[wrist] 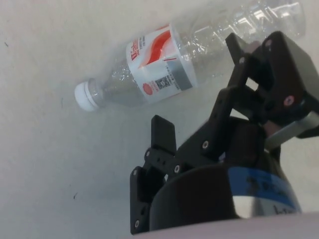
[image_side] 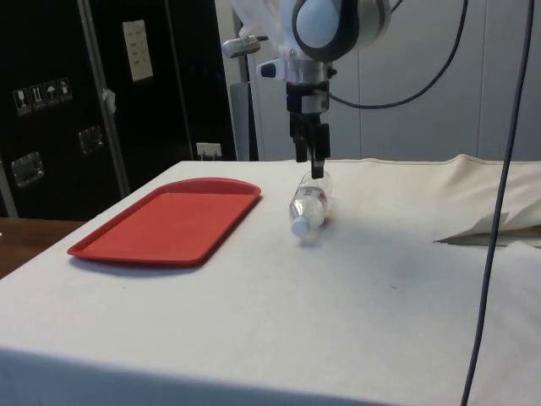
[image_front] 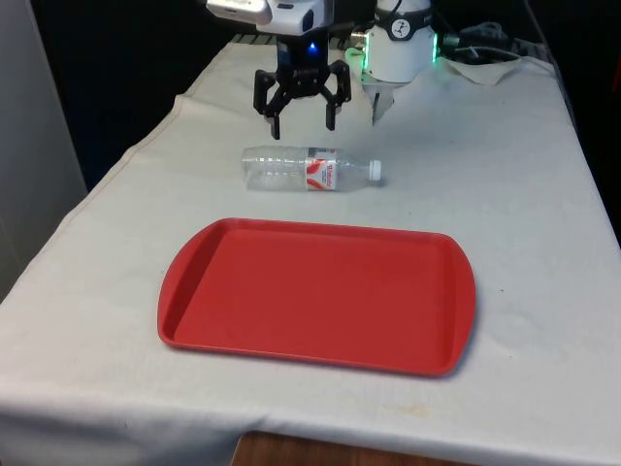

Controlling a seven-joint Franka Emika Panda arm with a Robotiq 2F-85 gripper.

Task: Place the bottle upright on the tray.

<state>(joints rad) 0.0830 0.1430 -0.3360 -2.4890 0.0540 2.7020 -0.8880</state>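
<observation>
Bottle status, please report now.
End effector open, above the bottle. Bottle on its side on the cloth, beyond the tray. Tray empty. Nothing in the way.

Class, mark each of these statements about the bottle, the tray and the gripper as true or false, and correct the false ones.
1. The bottle lies on its side on the white cloth. True.
2. The bottle rests on the red tray. False: it lies on the cloth beyond the tray, which holds nothing.
3. The gripper is open above the bottle. True.
4. The bottle's cap is missing. False: a white cap is on.
5. The bottle's label is plain blue. False: it is red and white.
</observation>
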